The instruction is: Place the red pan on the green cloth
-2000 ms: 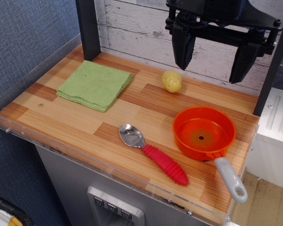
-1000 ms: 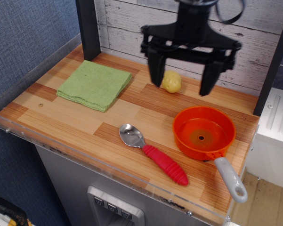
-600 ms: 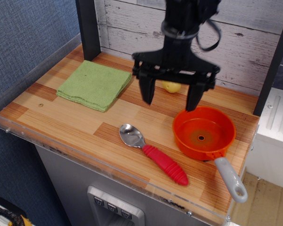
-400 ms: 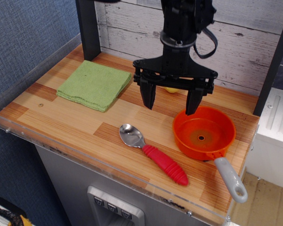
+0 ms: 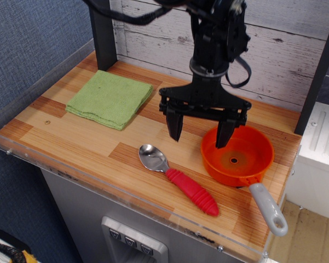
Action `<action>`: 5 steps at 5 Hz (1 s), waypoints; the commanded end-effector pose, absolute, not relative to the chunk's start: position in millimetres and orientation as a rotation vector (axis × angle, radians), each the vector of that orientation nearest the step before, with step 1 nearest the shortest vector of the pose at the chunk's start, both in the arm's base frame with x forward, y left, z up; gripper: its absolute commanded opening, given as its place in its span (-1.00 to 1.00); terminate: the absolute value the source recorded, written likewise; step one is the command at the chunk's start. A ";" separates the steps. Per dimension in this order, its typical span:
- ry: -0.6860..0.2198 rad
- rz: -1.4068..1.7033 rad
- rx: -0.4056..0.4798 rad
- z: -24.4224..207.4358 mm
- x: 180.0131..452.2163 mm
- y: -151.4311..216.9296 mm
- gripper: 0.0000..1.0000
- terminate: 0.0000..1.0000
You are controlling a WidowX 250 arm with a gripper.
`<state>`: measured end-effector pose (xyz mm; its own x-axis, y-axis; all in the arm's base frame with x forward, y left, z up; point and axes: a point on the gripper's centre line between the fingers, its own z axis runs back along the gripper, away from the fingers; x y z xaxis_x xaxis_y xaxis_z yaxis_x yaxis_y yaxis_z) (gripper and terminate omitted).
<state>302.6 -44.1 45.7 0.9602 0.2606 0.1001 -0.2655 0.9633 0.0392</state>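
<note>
**Gripper spread over the pan's left rim**

While the wooden table [image 5: 98,142] fills most of the view, the black arm comes down from the top edge near the back right, ending in the gripper [image 5: 199,133]. Its two fingers are spread wide apart and hold nothing. The right fingertip [image 5: 223,137] hangs over the inside of the pan just within the left rim; the left fingertip [image 5: 174,130] hangs over bare wood to the left of the pan. Whether either tip touches anything cannot be told.

The cloth [image 5: 110,98] lies flat and folded near the back left corner, well apart from the gripper and the pan.

The pan [image 5: 238,155] sits upright by the right edge, toward the front, with a dark hole in the middle of its floor. Its grey handle [image 5: 268,209] points toward the front right corner.

A spoon [image 5: 178,178] lies near the front edge around the middle, just left of the pan and apart from it, its metal bowl toward the back left and its red handle toward the front right.

Behind the gripper, the potato seen a second ago near the back edge is now hidden by the arm.
</note>
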 end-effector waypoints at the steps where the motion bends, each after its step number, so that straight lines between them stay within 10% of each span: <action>1: -0.078 0.281 0.068 32.4 309.4 -43.9 1.00 -1.00; 3: -0.073 0.285 0.048 23.5 310.8 -42.8 1.00 -1.00; 4: -0.073 0.286 0.047 21.7 310.5 -42.8 -1.00 -1.00; 5: -0.085 0.319 0.017 30.7 310.1 -42.9 -1.00 -1.00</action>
<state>305.8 -45.2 15.3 0.9501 0.3099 0.0368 -0.3109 0.9501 0.0257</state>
